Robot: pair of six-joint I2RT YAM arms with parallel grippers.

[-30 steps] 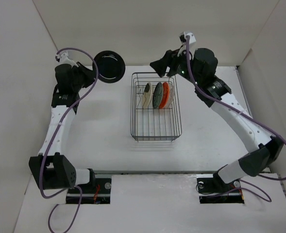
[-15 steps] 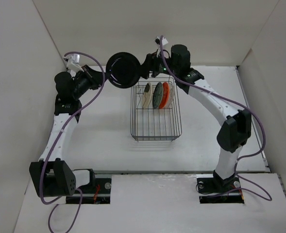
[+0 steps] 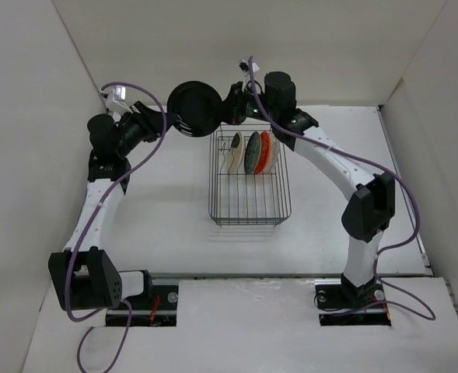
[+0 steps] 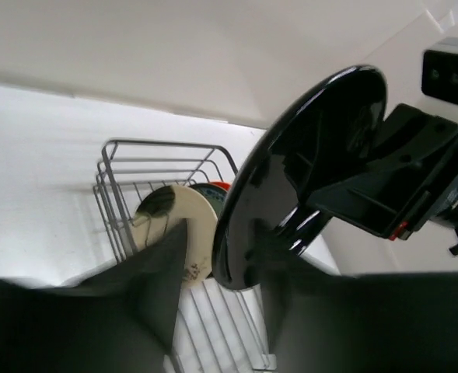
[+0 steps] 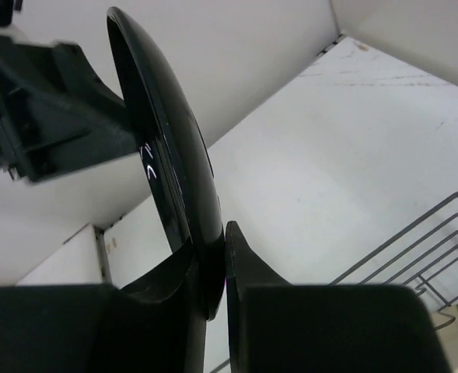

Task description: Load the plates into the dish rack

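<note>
The black plate hangs tilted in the air behind the dish rack, between the two arms. My right gripper is shut on its right rim; in the right wrist view both fingers press the black plate at my right gripper. My left gripper stands open around the opposite rim, with a gap between its fingers and the plate. In the rack a cream plate, a teal plate and an orange plate stand upright.
White walls close in the table at the back and both sides. The rack sits mid-table with open slots toward its front. In the left wrist view the right gripper's body is close behind the plate.
The left arm brought the black plate rightward to the right gripper. The right jaws have closed on its rim and the left jaws have opened.
</note>
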